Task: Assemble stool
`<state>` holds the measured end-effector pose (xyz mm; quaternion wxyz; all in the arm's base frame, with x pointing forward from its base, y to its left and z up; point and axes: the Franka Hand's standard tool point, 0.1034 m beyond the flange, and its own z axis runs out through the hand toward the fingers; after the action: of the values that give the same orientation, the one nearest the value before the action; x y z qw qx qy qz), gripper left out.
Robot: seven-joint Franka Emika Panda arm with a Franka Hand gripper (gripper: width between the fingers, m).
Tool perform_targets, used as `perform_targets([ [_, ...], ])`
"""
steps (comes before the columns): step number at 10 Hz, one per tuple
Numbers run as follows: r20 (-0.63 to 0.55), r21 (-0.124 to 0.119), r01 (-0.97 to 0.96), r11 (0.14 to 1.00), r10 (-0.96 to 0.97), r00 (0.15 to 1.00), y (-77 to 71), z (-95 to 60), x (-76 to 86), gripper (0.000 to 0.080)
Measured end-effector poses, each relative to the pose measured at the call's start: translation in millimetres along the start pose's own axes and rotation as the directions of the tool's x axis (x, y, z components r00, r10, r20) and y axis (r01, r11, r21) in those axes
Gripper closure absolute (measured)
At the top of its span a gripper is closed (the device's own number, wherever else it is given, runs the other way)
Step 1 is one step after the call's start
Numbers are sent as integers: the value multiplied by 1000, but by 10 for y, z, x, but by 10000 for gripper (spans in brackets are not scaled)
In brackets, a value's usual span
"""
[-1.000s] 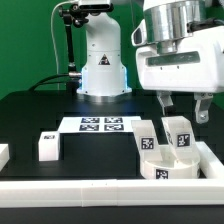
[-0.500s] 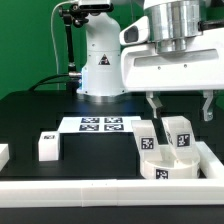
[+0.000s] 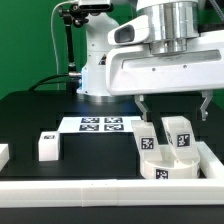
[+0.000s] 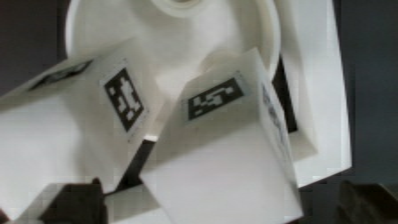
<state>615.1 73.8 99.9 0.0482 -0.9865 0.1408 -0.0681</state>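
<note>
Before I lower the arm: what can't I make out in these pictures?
- Exterior view: white piece at its left edge, cut off by the frame; unidentifiable.
- Exterior view: how the legs join the seat, too small.
- Exterior view: claw gap above the legs, no depth cue.
- Wrist view: tags blurred, unreadable.

In the exterior view the arm (image 3: 160, 65) runs off the top and right edges, and a white piece (image 3: 3, 153) at that view's left edge is cut to a sliver — which part it is cannot be told. The seat (image 3: 165, 170) has two legs (image 3: 147, 140) standing up from its top. The wrist view is blurred: its tags (image 4: 121, 95) are unreadable, and the tool (image 3: 174, 108) shows there only as dark fingers (image 4: 75, 203) at the frame's edge.
</note>
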Motion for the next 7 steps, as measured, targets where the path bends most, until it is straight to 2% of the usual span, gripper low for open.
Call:
perform_targets([
  [3,1,-14,205,979,-205,979,22,-1,8,150],
  [5,4,-21,380,925,-380,925,-34,-9,-23,150],
  [7,20,-16,445,895,-445,895,-134,-32,-87,150],
])
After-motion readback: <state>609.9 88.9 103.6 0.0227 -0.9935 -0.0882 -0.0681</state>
